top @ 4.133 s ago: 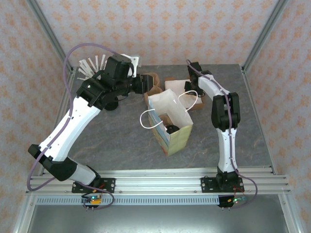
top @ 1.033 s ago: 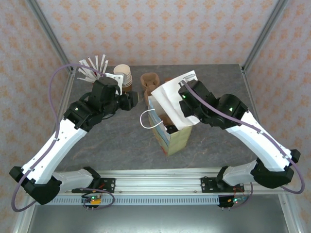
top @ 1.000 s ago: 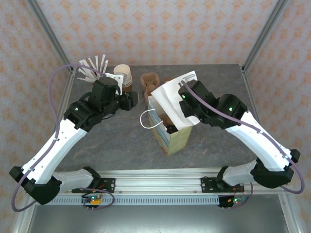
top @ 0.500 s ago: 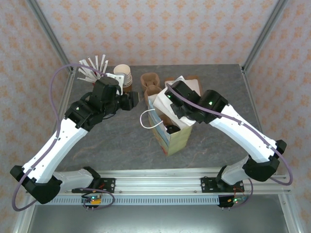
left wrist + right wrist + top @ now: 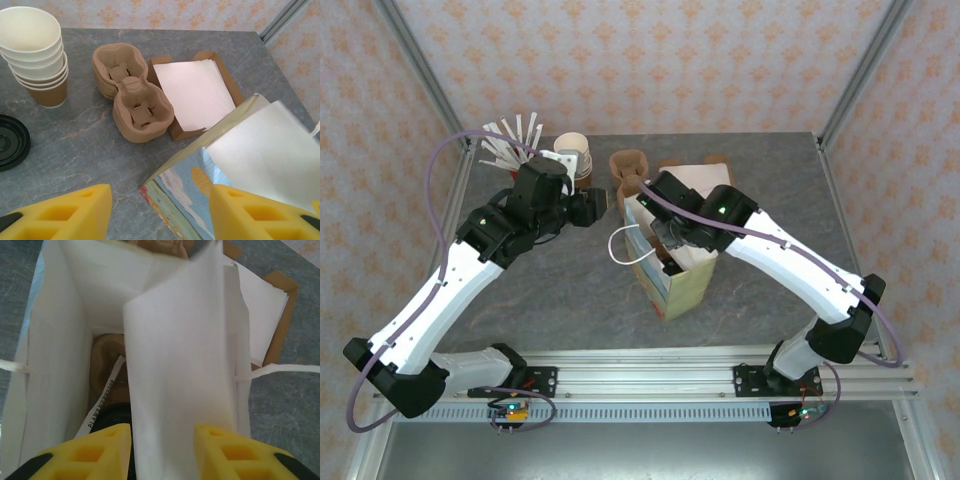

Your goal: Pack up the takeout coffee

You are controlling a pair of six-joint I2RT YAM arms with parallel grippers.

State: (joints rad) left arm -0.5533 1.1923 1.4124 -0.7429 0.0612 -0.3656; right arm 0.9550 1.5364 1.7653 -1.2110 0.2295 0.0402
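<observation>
The takeout coffee shows as a round black lid (image 5: 112, 415) deep in the paper bag (image 5: 685, 285), beside a brown carrier (image 5: 105, 357) and a wrapped straw (image 5: 100, 405); its cup body is hidden. My right gripper (image 5: 162, 450) hangs in the mouth of the bag (image 5: 55, 365), its yellow fingers (image 5: 95, 450) opening around a white napkin (image 5: 180, 365) that hangs down inside. That gripper (image 5: 665, 238) sits over the bag's top. My left gripper (image 5: 160, 210) is open and holds nothing, just left of the bag's corner (image 5: 200, 185), above the table (image 5: 598, 203).
A stack of lidless cream cups (image 5: 35, 50) and a loose black lid (image 5: 10, 142) lie at the left. Brown cup carriers (image 5: 132, 92) and a cardboard tray of napkins (image 5: 192, 92) stand behind the bag. White stirrers (image 5: 510, 140) fan out at the back left.
My right arm has lifted the napkin from the tray and brought it into the bag. The left arm, which pulled back from the carriers earlier, has hardly moved over the last second.
</observation>
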